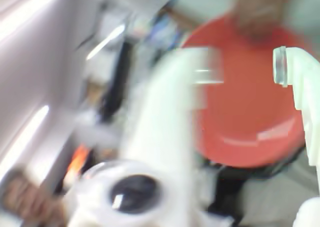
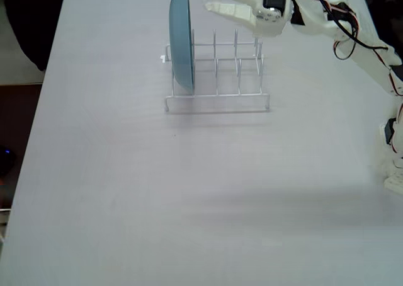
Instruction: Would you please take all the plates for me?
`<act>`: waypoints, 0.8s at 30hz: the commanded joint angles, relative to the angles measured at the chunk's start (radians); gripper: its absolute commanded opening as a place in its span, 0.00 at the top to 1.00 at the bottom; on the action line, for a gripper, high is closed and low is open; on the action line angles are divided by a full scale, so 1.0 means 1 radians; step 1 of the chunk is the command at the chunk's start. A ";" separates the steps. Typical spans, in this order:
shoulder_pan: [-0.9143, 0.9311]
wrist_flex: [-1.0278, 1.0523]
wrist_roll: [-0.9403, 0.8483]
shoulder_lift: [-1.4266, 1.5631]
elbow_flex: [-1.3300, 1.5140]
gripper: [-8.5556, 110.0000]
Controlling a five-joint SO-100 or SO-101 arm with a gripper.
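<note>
- Fixed view shows the gripper (image 2: 217, 1) raised above the far, upper side of the white wire rack (image 2: 217, 84), its two white fingers parted a little and nothing between them that can be seen from here.
- Wrist view is badly smeared; the gripper (image 1: 240, 82) has one blurred finger at the middle and one at the right edge, with an orange-red plate (image 1: 250, 122) showing in the gap behind them. I cannot tell whether the fingers touch that plate or merely frame it.
- My judgement: the step in hand is reaching for the next plate out of the rack, and the light blue plate (image 2: 181, 37) is the only one the fixed view shows standing there.
- To do it well, the fingers should come down over the plate's top rim, one on each face, and close only once the rim sits well in. The lift should go straight up along the slot, so the plate does not catch on the wires or drag the light rack with it.
- The light blue plate stands on edge in the leftmost slot of the rack, leaning slightly, its upper rim just left of the gripper and rising to the top of the picture.
- It is round, shallow and smooth, with a thin raised rim; likely slippery plastic.
- The orange-red plate looks glossy, with a bright highlight; where it sits relative to the rack I cannot say.
</note>
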 commanded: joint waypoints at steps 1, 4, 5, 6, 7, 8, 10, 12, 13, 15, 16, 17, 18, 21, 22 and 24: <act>0.097 0.018 0.006 0.035 -0.025 0.93; 0.175 0.020 -0.002 0.014 0.003 0.93; 0.196 0.021 -0.008 0.000 0.005 0.93; 0.216 0.029 -0.018 -0.014 0.005 0.93; 0.235 0.040 -0.021 -0.028 0.005 0.93; 0.250 0.043 -0.026 -0.041 0.005 0.93; 0.276 0.051 -0.041 -0.069 0.005 0.89; 0.299 0.054 -0.051 -0.103 0.005 0.80; 0.308 0.054 -0.052 -0.121 0.005 0.76; 0.324 0.054 -0.069 -0.164 0.000 0.69; 0.330 0.054 -0.074 -0.190 -0.012 0.68; 0.333 0.054 -0.078 -0.216 -0.032 0.67; 0.336 0.054 -0.083 -0.250 -0.063 0.66; 0.341 0.054 -0.092 -0.353 -0.166 0.66; 0.341 0.054 -0.089 -0.383 -0.193 0.65; 0.341 0.054 -0.078 -0.437 -0.235 0.65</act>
